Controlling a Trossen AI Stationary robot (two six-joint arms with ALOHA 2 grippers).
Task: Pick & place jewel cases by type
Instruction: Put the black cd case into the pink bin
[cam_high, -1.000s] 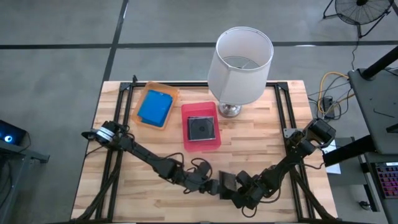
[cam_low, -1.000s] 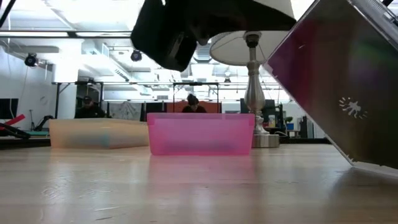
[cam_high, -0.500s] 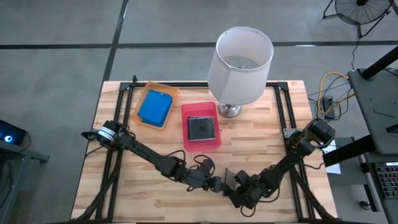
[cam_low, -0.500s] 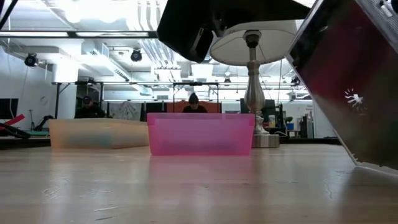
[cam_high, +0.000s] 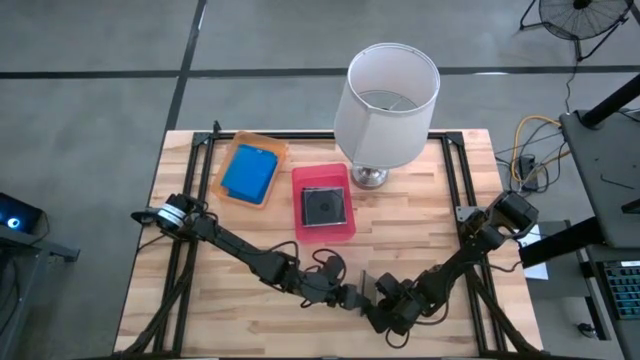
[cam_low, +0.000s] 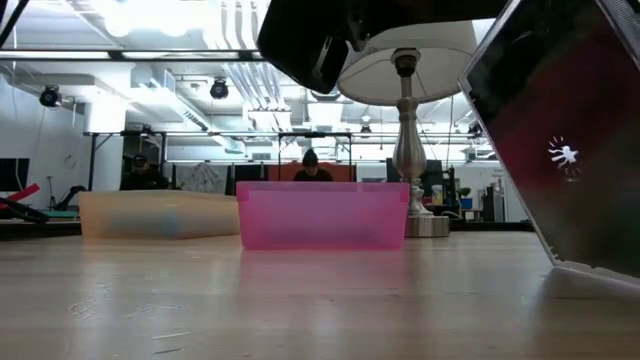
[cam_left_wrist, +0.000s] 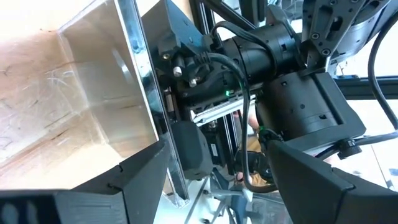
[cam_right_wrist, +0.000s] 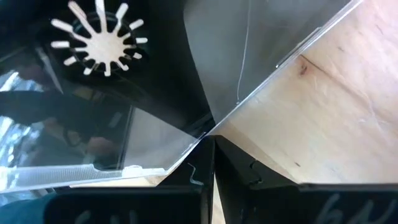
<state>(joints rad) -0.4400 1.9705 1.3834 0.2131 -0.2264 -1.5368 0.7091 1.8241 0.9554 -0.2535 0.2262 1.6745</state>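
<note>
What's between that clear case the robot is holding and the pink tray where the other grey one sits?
Nothing visible. The right gripper is shut on the clear case near the table's front edge. Between it and the pink tray lies only bare wood. The left gripper waits open beside the case; the lamp stands behind the tray.

Near front edge of table (cam_high: 190, 310), between the two arms: a jewel case (cam_high: 367, 287), tilted on edge, gripped by right gripper (cam_high: 376, 300) on its right side. Left gripper (cam_high: 352, 297) just beside case on its left. At table's back: lamp (cam_high: 388, 95) on the right, one tray (cam_high: 323, 232) just left of the lamp base with a case (cam_high: 324, 206) in it, another tray (cam_high: 228, 158) further left with a case (cam_high: 248, 173) inside. Trays close together, well apart from the grippers.
</note>
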